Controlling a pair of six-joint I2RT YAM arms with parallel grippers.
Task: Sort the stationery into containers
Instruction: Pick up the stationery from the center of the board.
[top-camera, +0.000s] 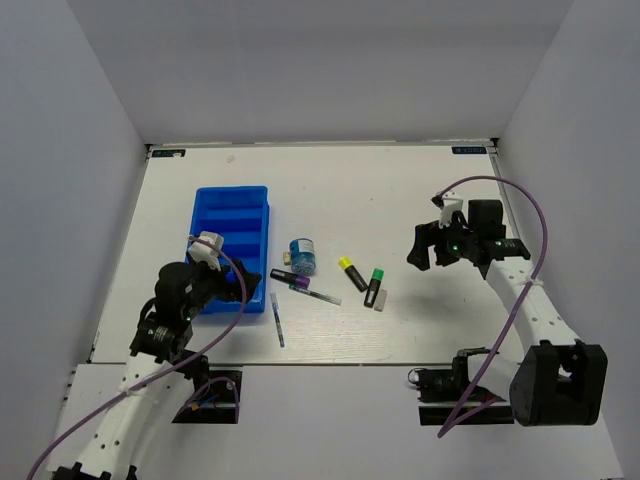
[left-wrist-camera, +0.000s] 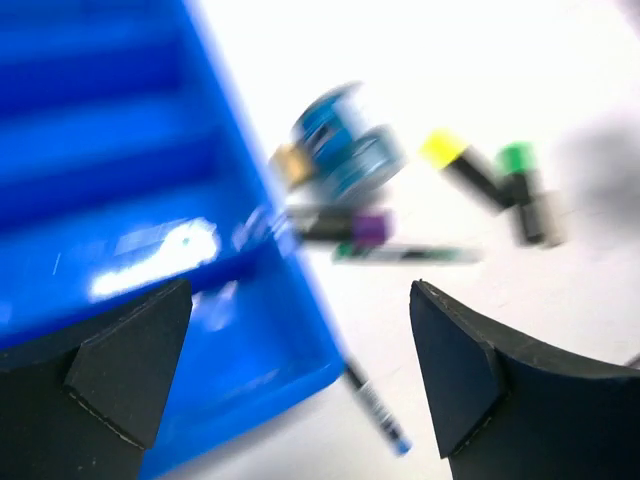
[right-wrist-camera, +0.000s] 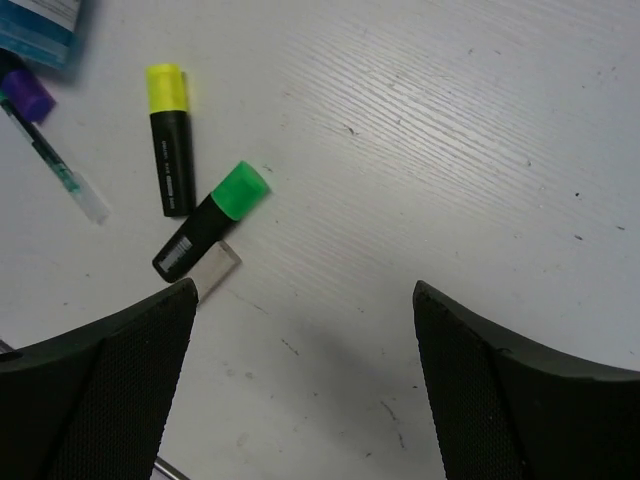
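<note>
The blue divided tray (top-camera: 232, 215) lies at the back left. Right of it the stationery lies loose on the table: a blue-white pot (top-camera: 302, 256), a purple-tipped marker (top-camera: 290, 280), two thin pens (top-camera: 277, 319) (top-camera: 322, 296), a yellow-capped highlighter (top-camera: 352, 273), a green-capped highlighter (top-camera: 374, 286) and a pale eraser (top-camera: 381, 301). My left gripper (top-camera: 228, 288) hangs open over the tray's near right corner (left-wrist-camera: 250, 380), with one pen (left-wrist-camera: 375, 405) just below its fingers. My right gripper (right-wrist-camera: 304, 300) is open above bare table, right of the green highlighter (right-wrist-camera: 210, 220) and eraser (right-wrist-camera: 215, 270).
White walls close in the table on three sides. In the left wrist view, which is blurred, the pot (left-wrist-camera: 345, 145) and the marker (left-wrist-camera: 340, 225) lie close to the tray's right wall. The yellow highlighter (right-wrist-camera: 168, 140) lies left of the right gripper.
</note>
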